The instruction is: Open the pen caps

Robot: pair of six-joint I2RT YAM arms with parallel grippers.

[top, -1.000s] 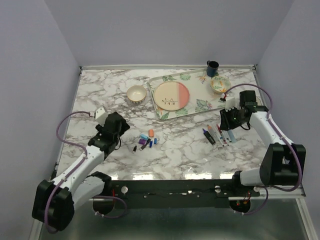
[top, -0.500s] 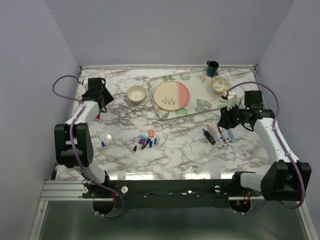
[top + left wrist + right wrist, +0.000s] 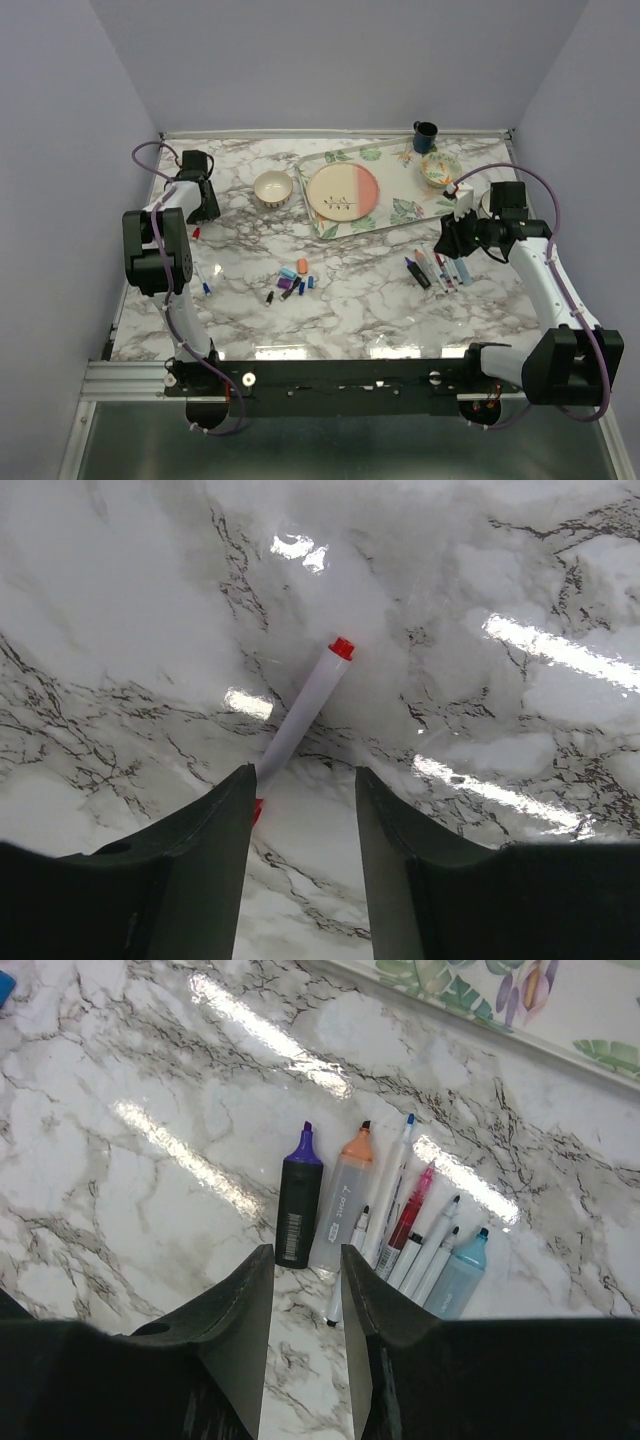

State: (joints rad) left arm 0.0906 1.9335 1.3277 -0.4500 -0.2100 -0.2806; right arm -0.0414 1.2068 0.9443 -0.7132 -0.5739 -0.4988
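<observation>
At the far-left side of the table [image 3: 370,305], my left gripper [image 3: 300,810] stands open and empty, jaws straddling the near end of a white pen [image 3: 300,712] with red ends. My right gripper [image 3: 305,1280], also open and empty, hangs over the row of uncapped pens [image 3: 380,1225]. Loose pen caps [image 3: 296,279] lie mid-table.

The white-and-black left arm [image 3: 150,262] is seen extended toward the far left, folded sharply at the elbow. The dark two-finger left claw [image 3: 300,780] is pointed downward, and its fingers [image 3: 215,850] are held apart. The white-and-black right arm [image 3: 548,280] is extended forward and bent inward at the wrist. The dark two-finger right claw [image 3: 305,1255] is likewise turned downward with its fingers spread.
</observation>
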